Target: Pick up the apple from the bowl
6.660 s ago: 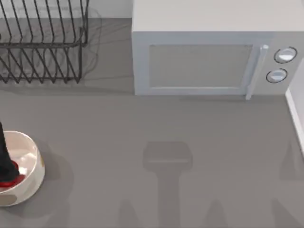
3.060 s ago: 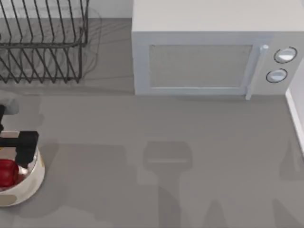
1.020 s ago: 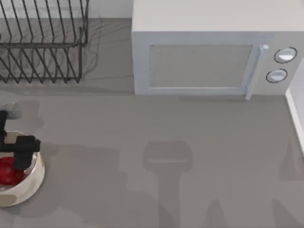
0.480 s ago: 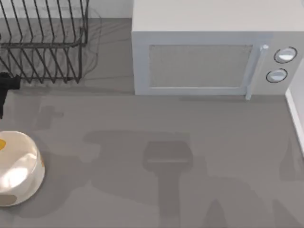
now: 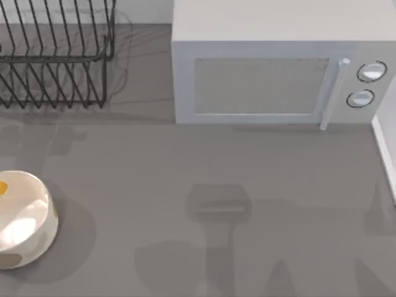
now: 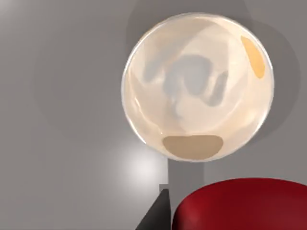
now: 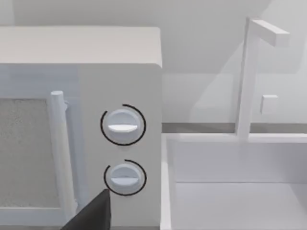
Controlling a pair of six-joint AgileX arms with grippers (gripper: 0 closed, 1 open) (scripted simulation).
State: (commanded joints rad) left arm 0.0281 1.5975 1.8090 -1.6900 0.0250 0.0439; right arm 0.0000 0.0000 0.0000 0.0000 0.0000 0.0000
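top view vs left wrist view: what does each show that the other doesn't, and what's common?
Top view: the microwave at the back of the table, with its door handle and two knobs, and the wire dish rack at the back left. Left wrist view: the apple close to the camera, well above the table, with one dark finger of the left tool beside it. Both: the bowl with nothing in it, standing on the grey table at the top view's left edge.
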